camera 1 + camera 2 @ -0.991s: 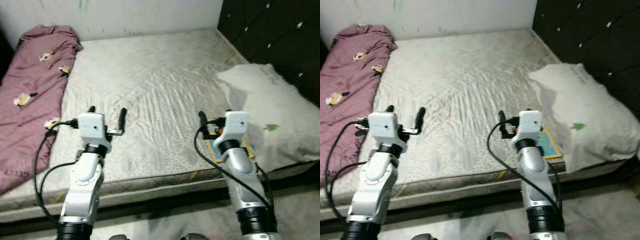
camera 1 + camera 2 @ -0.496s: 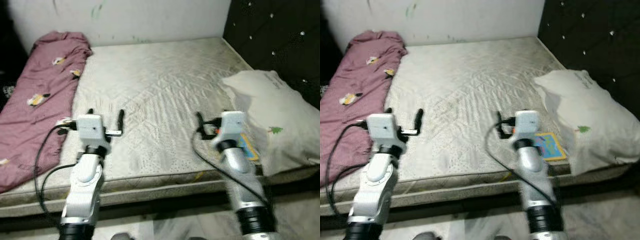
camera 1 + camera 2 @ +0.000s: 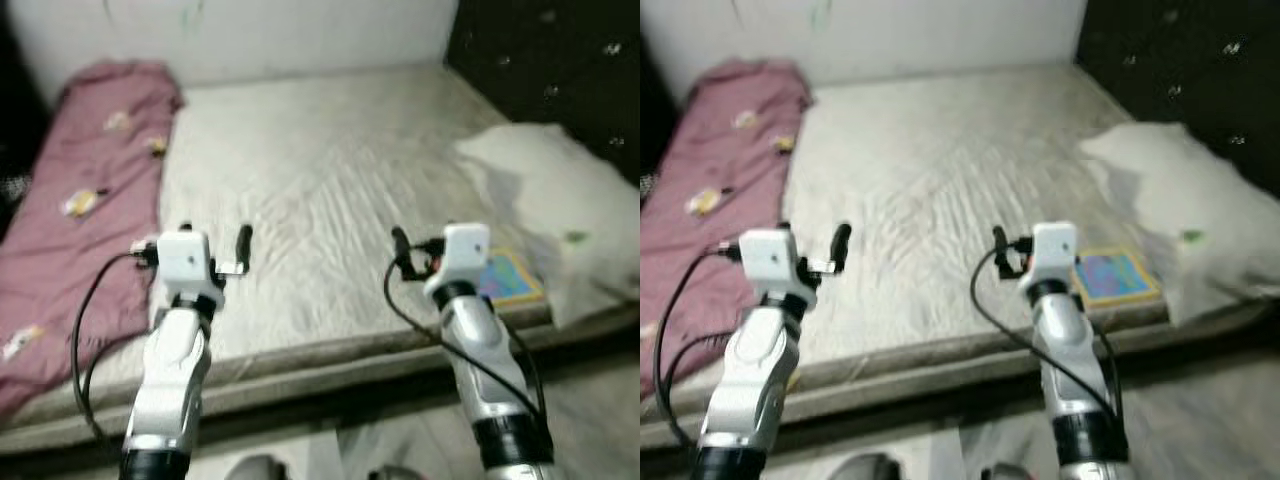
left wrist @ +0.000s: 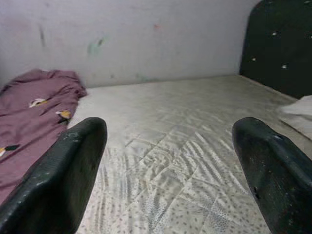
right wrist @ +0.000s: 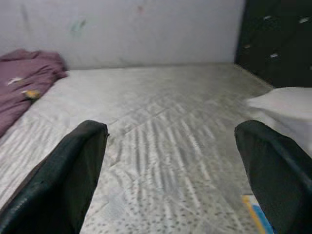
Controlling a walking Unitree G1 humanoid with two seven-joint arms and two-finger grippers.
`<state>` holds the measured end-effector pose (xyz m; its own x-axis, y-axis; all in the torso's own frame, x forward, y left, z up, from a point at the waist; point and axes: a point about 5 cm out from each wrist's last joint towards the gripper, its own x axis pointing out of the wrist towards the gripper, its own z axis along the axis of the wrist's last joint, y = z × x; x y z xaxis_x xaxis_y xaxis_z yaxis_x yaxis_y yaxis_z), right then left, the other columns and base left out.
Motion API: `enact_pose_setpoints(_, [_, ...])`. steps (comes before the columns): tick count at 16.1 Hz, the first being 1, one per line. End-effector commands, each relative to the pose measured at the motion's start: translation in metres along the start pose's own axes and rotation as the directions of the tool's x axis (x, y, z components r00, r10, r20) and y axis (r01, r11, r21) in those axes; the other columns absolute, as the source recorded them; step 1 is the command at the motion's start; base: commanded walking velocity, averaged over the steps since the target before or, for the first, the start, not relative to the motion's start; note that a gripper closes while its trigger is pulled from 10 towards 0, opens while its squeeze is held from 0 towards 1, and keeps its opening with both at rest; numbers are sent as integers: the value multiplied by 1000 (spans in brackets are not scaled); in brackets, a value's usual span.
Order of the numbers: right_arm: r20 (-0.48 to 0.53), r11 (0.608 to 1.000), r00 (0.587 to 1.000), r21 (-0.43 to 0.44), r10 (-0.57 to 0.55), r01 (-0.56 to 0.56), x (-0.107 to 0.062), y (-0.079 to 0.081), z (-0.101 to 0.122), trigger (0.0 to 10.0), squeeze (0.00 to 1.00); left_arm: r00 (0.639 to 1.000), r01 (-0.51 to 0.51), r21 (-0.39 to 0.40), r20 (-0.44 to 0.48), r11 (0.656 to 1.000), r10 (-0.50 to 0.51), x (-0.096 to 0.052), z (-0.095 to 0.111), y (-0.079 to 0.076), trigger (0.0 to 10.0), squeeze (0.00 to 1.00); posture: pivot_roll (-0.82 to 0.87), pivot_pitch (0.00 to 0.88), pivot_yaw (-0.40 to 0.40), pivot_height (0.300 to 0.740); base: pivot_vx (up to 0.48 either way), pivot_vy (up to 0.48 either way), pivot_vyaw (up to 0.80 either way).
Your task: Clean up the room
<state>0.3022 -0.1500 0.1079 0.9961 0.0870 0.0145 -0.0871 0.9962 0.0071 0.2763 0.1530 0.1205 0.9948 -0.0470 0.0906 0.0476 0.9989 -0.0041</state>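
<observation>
The robot has two silver, jointed arms with black bands near their bases, each topped by a boxy white wrist housing, trailed by a looping black cable, and ending in a left gripper (image 3: 213, 231) and right gripper (image 3: 428, 245) with long black fingers (image 4: 68, 180).

Maroon blanket (image 3: 80, 190) (crumpled) lies along the mattress's (image 3: 330, 170) left edge.
</observation>
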Motion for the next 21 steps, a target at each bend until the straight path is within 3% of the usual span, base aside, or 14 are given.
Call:
enact_pose_setpoints(1, [15, 1000, 999, 8, 28, -29, 3, 9, 5, 10000, 0, 1000, -26, 13, 6, 1000, 26, 1, 3, 8, 10000, 0, -12, 17, 28, 740, 0, 480, 0])
enact_pose_setpoints(4, [12, 999, 999, 8, 31, -31, 4, 9, 4, 10000, 0, 999, -38, 16, 27, 999, 37, 1, 6, 9, 10000, 0, -13, 22, 26, 740, 0, 441, 0])
enact_pose_setpoints(6, [7, 999, 999, 7, 32, -33, 4, 9, 4, 10000, 0, 999, 5, -2, 39, 1000, -5, 0, 7, 7, 10000, 0, -13, 25, 25, 740, 0, 0, 0])
enact_pose_setpoints(21, [-6, 999, 999, 5, 35, -35, 5, 9, 2, 10000, 0, 999, 19, -7, 41, 1000, -19, -1, 7, 6, 10000, 0, -16, 33, 25, 740, 0, 0, 0])
